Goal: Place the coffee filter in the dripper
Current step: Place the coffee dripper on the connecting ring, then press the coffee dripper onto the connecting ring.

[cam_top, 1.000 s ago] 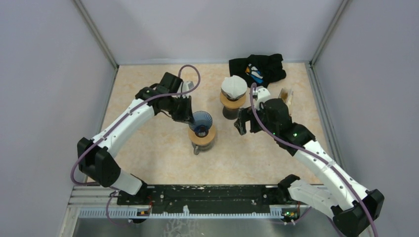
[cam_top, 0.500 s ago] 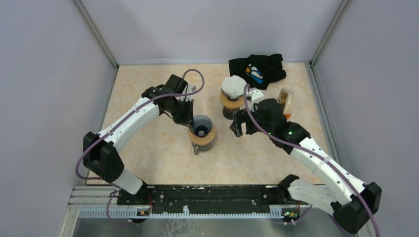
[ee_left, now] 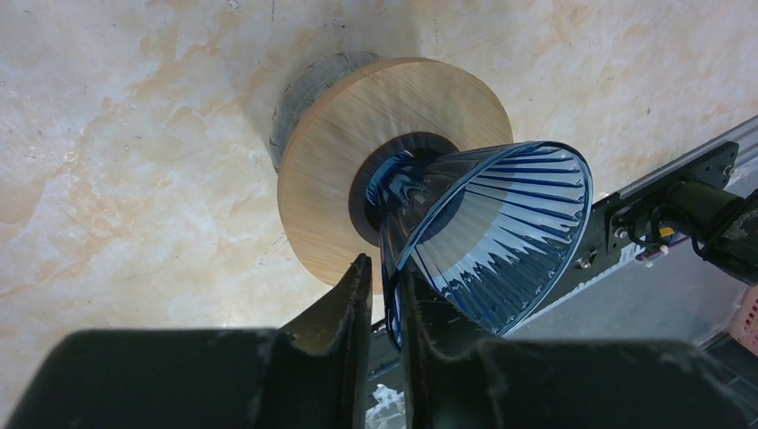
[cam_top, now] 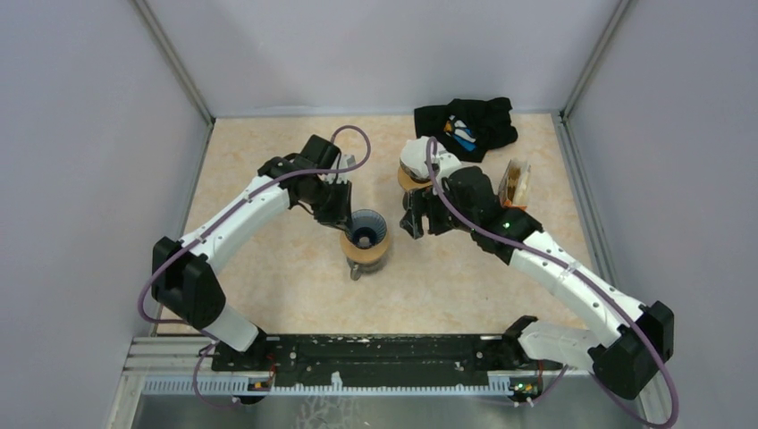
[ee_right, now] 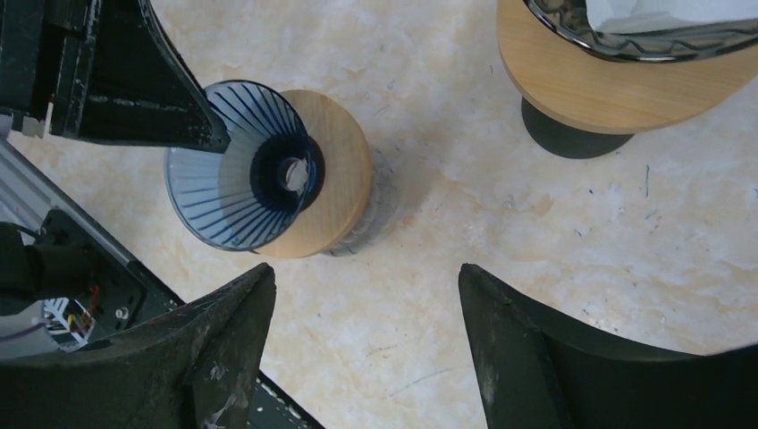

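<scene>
left claw (ee_left: 380, 268) bracing dripper, right claw (ee_right: 366, 273) empty

left claw is pinching the blue dripper (ee_left: 487, 237) by its rim, probably steadying it on the wooden collar (ee_left: 357, 152) for loading. right claw is hanging spread wide over bare table between the stands. the coffee filter (ee_right: 661, 13) is sitting in the other stand, just behind it. the rim opposite the left claw is lying open.

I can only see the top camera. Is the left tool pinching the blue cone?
Observer: Left wrist camera: the rim of the blue dripper sits between the fingers of the left tool; how tightly, I can't tell.
Operator: Is the right tool holding the paper filter?
Observer: No. Its own camera shows it wide open, nothing between the fingers.
Operator: Where is it?
Observer: It sits in the other dripper, on a wooden ring.
</scene>
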Motion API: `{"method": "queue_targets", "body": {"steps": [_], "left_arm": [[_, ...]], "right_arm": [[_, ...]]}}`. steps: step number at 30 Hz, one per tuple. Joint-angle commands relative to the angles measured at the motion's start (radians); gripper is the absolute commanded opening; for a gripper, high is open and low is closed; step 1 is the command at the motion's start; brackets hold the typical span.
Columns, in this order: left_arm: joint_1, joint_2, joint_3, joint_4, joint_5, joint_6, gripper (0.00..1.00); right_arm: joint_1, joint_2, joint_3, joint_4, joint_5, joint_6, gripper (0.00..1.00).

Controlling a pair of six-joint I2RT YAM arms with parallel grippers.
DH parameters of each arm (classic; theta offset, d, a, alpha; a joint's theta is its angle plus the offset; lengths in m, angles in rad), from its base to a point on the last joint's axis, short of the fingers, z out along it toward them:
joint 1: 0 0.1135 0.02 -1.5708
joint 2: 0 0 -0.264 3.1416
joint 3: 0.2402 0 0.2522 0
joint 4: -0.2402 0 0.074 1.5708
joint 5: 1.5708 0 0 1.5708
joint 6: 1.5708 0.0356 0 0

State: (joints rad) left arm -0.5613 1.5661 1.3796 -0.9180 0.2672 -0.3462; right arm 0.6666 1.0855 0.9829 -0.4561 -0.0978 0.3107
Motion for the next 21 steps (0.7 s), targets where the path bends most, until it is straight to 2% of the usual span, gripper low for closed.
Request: {"method": "queue_targets", "body": {"steps": [1, 14, 21], "left_arm": [[-0.008, -0.005, 0.015, 0.018, 0.017, 0.005, 0.25], [-0.005, -0.081, -0.016, 0.041, -0.009, -0.016, 0.27], [-0.005, -0.102, -0.059, 0.05, -0.009, -0.026, 0.24]], "right_arm": [[0.016, 0.037, 0.078, 0.073, -0.023, 0.053, 0.74], [0.027, 0.153, 0.124, 0.1, -0.058, 0.111, 0.66], [0.035, 0.204, 0.127, 0.126, -0.091, 0.126, 0.57]]}}
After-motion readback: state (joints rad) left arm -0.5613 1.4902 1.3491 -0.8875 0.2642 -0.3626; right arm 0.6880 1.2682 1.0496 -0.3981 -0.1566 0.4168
